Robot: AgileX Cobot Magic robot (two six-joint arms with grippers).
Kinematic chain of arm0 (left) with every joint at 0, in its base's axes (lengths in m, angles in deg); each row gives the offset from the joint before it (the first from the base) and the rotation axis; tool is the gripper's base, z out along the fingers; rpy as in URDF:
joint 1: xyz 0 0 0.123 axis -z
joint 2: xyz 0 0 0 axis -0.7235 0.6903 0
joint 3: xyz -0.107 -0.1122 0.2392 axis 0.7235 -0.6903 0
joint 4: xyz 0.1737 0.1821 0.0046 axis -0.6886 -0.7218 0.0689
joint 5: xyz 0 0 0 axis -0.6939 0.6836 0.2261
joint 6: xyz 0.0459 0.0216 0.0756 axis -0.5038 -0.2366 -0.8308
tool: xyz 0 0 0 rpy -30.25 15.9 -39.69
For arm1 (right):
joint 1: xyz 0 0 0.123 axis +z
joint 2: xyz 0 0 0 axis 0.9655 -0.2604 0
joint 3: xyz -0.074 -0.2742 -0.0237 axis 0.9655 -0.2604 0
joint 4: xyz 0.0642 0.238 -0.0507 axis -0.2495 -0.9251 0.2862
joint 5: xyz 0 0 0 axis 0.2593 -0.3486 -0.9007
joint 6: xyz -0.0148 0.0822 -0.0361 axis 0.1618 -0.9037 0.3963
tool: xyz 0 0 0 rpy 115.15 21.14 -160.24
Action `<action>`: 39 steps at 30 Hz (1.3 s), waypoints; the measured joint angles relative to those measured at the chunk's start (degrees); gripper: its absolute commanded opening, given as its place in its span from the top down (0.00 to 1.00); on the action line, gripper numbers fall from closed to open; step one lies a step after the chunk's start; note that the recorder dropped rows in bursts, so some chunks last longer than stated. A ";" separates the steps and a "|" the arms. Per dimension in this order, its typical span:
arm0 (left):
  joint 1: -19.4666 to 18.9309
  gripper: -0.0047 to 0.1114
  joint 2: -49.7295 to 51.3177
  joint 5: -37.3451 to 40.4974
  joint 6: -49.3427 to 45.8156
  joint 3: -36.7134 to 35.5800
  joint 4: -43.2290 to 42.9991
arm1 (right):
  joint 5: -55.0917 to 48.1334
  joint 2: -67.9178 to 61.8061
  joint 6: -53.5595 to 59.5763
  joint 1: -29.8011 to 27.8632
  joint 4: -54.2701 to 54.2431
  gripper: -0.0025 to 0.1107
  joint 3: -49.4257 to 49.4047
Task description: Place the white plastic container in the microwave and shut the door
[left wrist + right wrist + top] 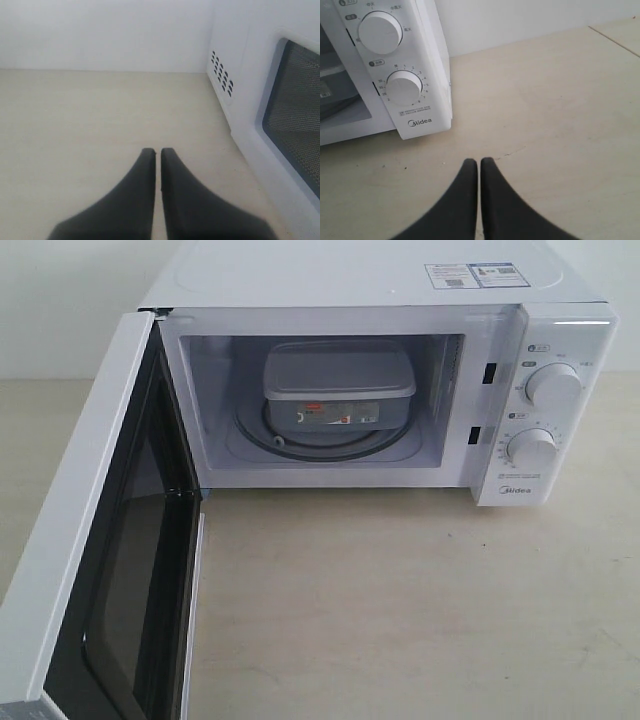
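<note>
Left jaws closed, empty, near the open door point(130, 540). White plastic container point(338, 380) on the turntable point(300, 452) inside the microwave point(350, 280), well apart from both jaws. Right jaws closed, empty, above the counter point(400, 600), near the lower dial point(404, 87).

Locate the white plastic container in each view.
Exterior: container upper middle, inside the microwave.
Left wrist: not in it.
Right wrist: probably just a grey sliver, in the cavity beside the dials.
Shared landmark: the microwave's white body, in all three.
</note>
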 measured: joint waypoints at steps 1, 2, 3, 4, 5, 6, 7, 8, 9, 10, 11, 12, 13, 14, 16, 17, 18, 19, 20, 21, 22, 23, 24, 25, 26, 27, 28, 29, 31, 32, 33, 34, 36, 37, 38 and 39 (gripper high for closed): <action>0.00 0.92 0.00 0.00 0.00 0.00 -0.13 | 0.00 0.00 0.00 0.00 0.00 0.98 0.00; 0.00 0.92 0.00 0.00 -0.34 0.00 -0.61 | 0.00 0.00 0.00 0.00 0.00 0.98 0.00; 0.00 0.92 0.00 0.00 -0.47 0.00 -0.78 | 0.00 0.00 0.00 0.00 0.00 0.98 0.00; 0.00 0.92 0.00 0.00 -0.57 0.00 -0.92 | 0.00 0.00 0.00 0.00 0.00 0.98 0.00; 0.00 0.92 0.00 0.00 -0.21 0.00 -1.03 | 0.00 0.00 0.00 0.00 0.00 0.98 0.00; 0.00 0.92 0.00 0.00 0.70 0.00 -1.02 | 0.00 0.00 0.00 0.00 0.00 0.98 0.00; 0.00 0.92 0.00 0.41 2.11 0.56 -1.02 | 0.00 0.00 0.00 0.00 0.00 0.98 0.00; 0.00 0.92 0.00 1.05 2.83 1.85 -1.14 | 0.00 0.00 0.00 0.00 0.00 0.98 0.00; 0.00 0.92 -0.09 1.62 3.60 3.42 -1.14 | 0.00 0.00 0.00 0.00 0.00 0.98 0.00; 0.00 0.92 -0.09 2.89 4.68 6.58 -1.40 | 0.00 0.00 0.00 0.00 0.00 0.98 0.00; 0.00 0.92 -0.09 3.90 5.63 9.12 -1.77 | 0.00 0.00 0.00 0.00 0.00 0.98 0.00; 0.00 0.92 -0.19 5.14 6.76 12.63 -2.34 | 0.00 0.00 0.00 0.00 0.00 0.98 0.00; 0.00 0.92 -0.09 7.57 9.13 17.21 -3.47 | 0.00 0.00 0.00 0.00 0.00 0.98 0.00; 0.00 0.92 0.24 9.61 11.07 20.43 -4.41 | 0.00 0.00 0.00 0.00 0.00 0.98 0.00; 0.00 0.92 1.74 16.43 17.35 28.49 -7.12 | 0.00 0.00 0.00 0.00 0.00 0.98 0.00; 0.00 0.92 2.46 20.68 20.69 31.57 -8.16 | 0.00 0.00 0.00 0.00 0.00 0.98 0.00; 0.00 0.92 3.21 24.19 23.02 34.52 -9.24 | 0.00 0.00 0.00 0.00 0.00 0.98 0.00; 0.00 0.92 4.29 29.26 25.51 38.54 -10.04 | 0.00 0.00 0.00 0.00 0.00 0.98 0.00; 0.00 0.92 4.84 32.41 26.56 40.88 -10.40 | 0.00 0.00 0.00 0.00 0.00 0.98 0.00; 0.10 0.92 5.24 35.69 27.46 43.40 -10.54 | 0.00 0.00 0.00 0.00 0.00 0.98 0.00; 0.10 0.92 5.50 38.09 28.00 45.45 -10.54 | 0.00 0.00 0.00 0.00 0.00 0.98 0.00; 0.10 0.92 5.50 39.29 28.36 47.06 -10.54 | 0.00 0.00 0.00 0.00 0.00 0.98 0.00; 0.10 0.92 5.50 40.04 28.47 48.40 -10.54 | 0.00 0.00 0.00 0.00 0.00 0.98 0.00; 0.10 0.92 5.50 40.15 28.58 49.48 -10.78 | 0.00 0.00 0.00 0.00 0.00 0.98 0.00; 0.10 0.92 5.50 39.90 28.58 50.13 -11.04 | 0.00 0.00 0.00 0.00 0.00 0.98 0.00; 0.10 0.92 5.50 39.47 28.71 50.69 -11.30 | 0.00 0.00 0.00 0.00 0.00 0.98 0.00; 0.10 0.92 5.50 39.06 28.88 51.01 -11.30 | 0.00 0.00 0.00 0.00 0.00 0.98 0.00; 0.10 0.92 5.50 38.96 28.88 51.32 -11.03 | 0.00 0.00 0.00 0.00 0.00 0.98 0.00; 0.10 0.92 5.50 40.37 28.45 52.01 -8.78 | 0.00 0.00 0.00 0.00 0.00 0.98 0.00; 0.10 0.92 5.50 40.57 27.42 52.17 -7.29 | 0.00 0.00 0.00 0.00 0.00 0.98 0.00; 0.10 0.92 5.79 40.93 25.50 52.27 -5.38 | 0.00 0.00 0.00 0.00 0.00 0.98 0.00; 0.10 0.92 6.46 41.23 23.00 52.42 -3.29 | 0.00 0.00 0.00 0.00 0.00 0.98 0.00; 0.10 0.92 9.50 42.09 18.17 52.54 0.77 | 0.00 0.00 0.00 0.00 0.00 0.98 0.00; 0.10 0.92 12.03 43.15 16.29 52.94 2.79 | 0.00 0.00 0.00 0.00 0.00 0.98 0.00; 0.10 0.92 15.17 44.38 14.71 53.59 4.28 | 0.00 0.00 0.00 0.00 0.00 0.98 0.00; 0.10 0.92 17.94 46.04 13.48 54.29 5.16 | 0.00 0.00 0.00 0.00 0.00 0.98 0.00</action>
